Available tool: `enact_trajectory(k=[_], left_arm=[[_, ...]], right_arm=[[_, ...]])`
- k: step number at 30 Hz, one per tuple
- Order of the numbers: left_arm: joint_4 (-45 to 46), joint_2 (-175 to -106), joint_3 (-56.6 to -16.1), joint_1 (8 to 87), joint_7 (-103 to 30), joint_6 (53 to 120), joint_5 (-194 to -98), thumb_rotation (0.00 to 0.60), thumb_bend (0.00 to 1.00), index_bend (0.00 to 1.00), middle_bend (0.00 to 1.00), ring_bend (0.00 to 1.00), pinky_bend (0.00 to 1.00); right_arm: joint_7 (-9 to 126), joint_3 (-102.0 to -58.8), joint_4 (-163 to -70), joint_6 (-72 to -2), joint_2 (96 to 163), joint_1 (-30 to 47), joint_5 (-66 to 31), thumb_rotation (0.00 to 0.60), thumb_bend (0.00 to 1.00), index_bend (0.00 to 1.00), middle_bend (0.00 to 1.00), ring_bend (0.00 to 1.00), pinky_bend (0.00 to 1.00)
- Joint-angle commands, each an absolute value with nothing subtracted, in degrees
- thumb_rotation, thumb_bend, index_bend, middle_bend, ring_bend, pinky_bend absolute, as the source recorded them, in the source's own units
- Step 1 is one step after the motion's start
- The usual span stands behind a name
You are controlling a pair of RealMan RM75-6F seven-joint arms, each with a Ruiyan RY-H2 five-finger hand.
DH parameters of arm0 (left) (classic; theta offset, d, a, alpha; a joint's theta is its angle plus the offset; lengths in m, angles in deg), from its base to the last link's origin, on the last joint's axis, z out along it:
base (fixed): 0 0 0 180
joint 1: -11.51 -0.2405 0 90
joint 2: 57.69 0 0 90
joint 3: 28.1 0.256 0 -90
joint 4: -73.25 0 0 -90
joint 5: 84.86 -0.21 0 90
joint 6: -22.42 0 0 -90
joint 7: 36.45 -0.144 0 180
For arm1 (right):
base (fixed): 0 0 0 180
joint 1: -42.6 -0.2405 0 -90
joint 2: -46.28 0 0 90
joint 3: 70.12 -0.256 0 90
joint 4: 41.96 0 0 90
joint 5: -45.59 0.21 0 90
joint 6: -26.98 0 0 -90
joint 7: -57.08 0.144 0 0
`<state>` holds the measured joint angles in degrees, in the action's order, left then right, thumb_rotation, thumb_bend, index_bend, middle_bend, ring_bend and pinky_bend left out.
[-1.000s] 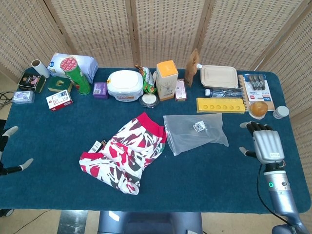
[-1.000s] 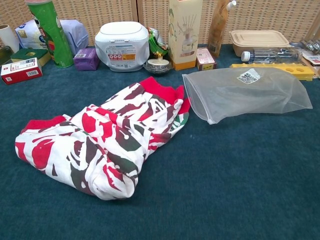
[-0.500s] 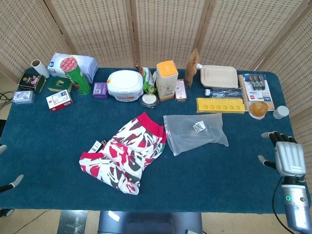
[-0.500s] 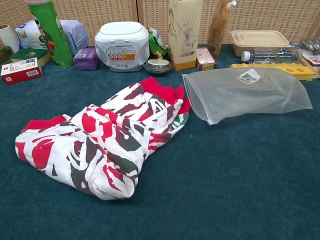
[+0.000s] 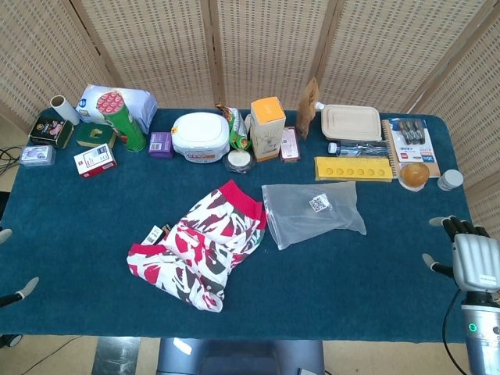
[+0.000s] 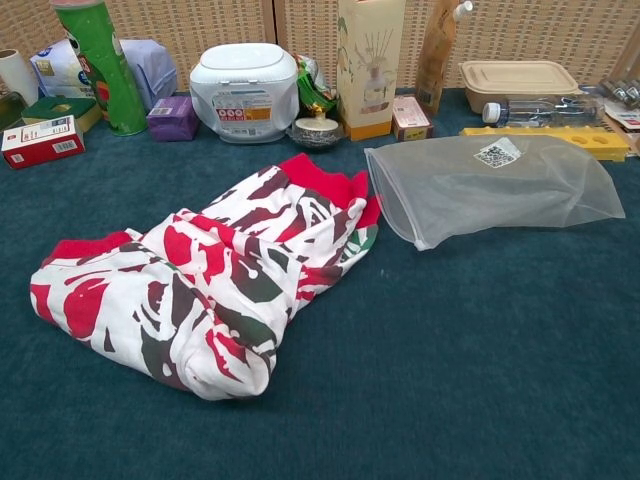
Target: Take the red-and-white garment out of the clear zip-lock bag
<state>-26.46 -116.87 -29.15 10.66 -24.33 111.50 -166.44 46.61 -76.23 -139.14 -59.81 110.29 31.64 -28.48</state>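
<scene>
Crumpled garment (image 5: pixel 199 244) beside flat filmy bag (image 5: pixel 312 211).

garment (image 6: pixel 215 285): crumpled, near left, fully out | zip-lock bag (image 6: pixel 495 185): flat, right, mouth just beside garment

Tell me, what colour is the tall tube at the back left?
Green, with a red top; the tube shows best in the head view.

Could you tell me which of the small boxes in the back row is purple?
The small purple box, between the green can and the white tub.
</scene>
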Motion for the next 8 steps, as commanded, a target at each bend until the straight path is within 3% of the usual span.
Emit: enact_trajectory(k=[1, 8], left_arm=[[-26.7, -116.8, -29.4, 10.6, -24.4, 111.4, -166.3, 0.6, 0.19, 0.13, 0.08, 0.0, 0.14], [-26.7, -117.0, -29.6, 10.5, -24.7, 111.1, -166.3, 0.6, 0.19, 0.13, 0.08, 0.0, 0.14]], right_arm=[[47.1, -76.5, -139.0, -60.0, 110.1, 32.1, -28.7, 0.6, 0.19, 0.36, 0.38, 0.38, 0.34], [47.0, -77.1, -139.0, -59.6, 110.1, 32.4, -28.8, 0.596, 0.19, 0.36, 0.38, 0.38, 0.34]])
